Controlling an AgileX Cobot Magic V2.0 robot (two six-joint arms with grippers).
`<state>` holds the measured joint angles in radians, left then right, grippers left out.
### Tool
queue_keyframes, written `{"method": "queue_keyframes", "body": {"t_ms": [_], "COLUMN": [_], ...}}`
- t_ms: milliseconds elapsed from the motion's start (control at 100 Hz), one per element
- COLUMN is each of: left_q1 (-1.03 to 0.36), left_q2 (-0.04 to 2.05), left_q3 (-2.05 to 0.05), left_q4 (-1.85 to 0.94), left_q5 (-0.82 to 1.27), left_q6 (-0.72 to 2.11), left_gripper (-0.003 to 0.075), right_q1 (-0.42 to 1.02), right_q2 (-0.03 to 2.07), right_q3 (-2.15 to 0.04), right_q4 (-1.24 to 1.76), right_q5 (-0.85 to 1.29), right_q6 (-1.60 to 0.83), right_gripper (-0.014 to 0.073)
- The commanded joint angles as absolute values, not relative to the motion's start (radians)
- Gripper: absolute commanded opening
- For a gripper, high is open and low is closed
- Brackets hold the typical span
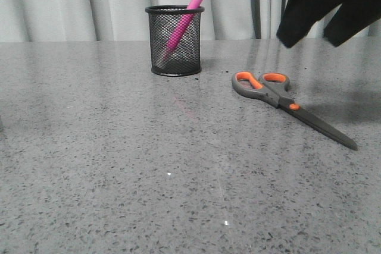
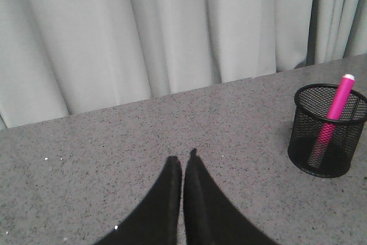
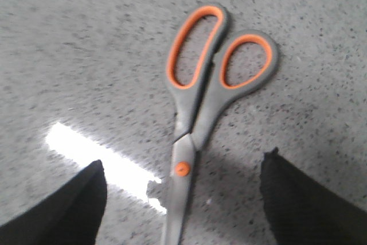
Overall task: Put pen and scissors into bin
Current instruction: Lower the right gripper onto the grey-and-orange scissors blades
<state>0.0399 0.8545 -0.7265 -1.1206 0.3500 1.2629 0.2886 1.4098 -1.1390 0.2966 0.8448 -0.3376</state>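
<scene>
Hovering spread over scissors (image 3: 198,113) on desk (image 1: 119,176), right hand (image 1: 333,25) is lining up a grab; pen (image 1: 181,25) already leaning in bin (image 1: 175,41); left hand (image 2: 182,167) pressed together, idling.

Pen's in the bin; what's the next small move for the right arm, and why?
Probably lower the open right end effector straight down. The scissors lie flat on the table, closed, between its fingers near the pivot, while the pen already leans inside the bin.
</scene>
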Motion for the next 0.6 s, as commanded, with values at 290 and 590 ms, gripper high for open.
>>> {"method": "queue_keyframes", "body": {"t_ms": [290,590], "left_q1": [0.046,0.046], "left_q2": [0.823,0.823], "left_q3": [-0.729,-0.729], "left_q4": [-1.177,-1.177], "left_q5": [0.324,0.322], "left_q6": [1.251,1.251], "left_gripper": [-0.0019,-0.0019], "right_q1": [0.388,0.401], "right_q2": [1.599,1.667], "right_q3": [-1.325,-1.326], "right_q4": [0.063,0.038], "right_q5": [0.936,0.894], "right_q6": [-0.183,-0.148], "right_gripper": [0.0433,0.0433]}}
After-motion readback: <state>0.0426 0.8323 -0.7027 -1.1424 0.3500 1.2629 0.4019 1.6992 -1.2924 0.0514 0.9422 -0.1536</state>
